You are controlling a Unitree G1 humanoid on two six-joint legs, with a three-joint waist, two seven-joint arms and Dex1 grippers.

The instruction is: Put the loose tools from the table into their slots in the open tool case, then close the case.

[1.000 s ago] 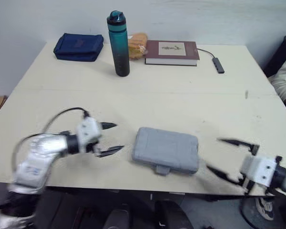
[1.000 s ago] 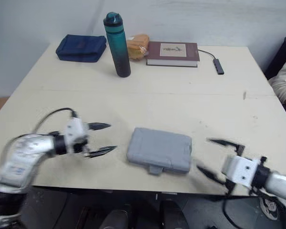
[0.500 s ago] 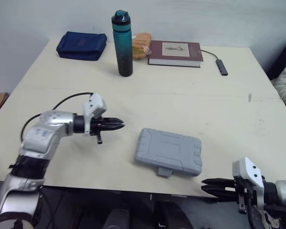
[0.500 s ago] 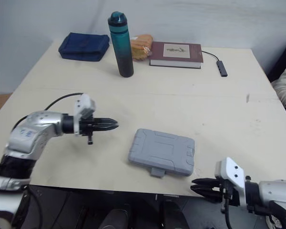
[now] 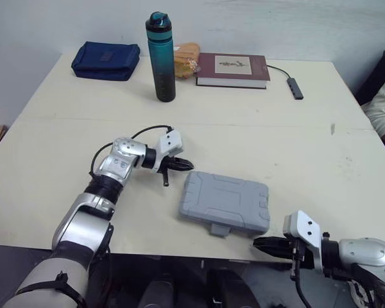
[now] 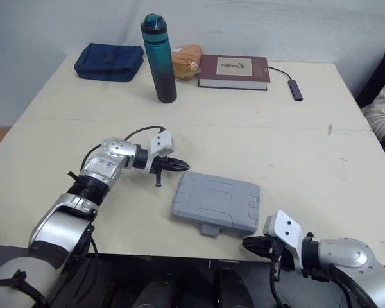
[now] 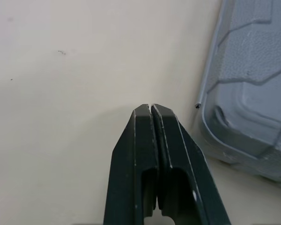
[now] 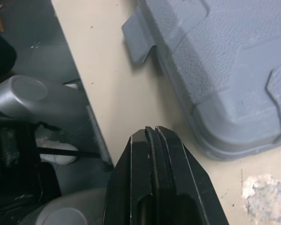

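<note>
Case [image 5: 224, 204] lies shut near the table's [image 5: 276, 141] front edge; tools judged stowed. My left gripper [image 5: 183, 165]: fingers pressed together, empty, tip just beside the case's far left corner. Right gripper [image 5: 264, 246]: same, empty, at the front edge by the case's near right corner. Step: closing, near done. Next: push the shut case at opposite corners to turn it

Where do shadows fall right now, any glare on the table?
Left eye view: table evenly lit, no glare; thin shadow along the case's near edge. Left wrist view: faint shadow round the shut left gripper. Right wrist view: dark band under the case edge by the shut right gripper.
</note>
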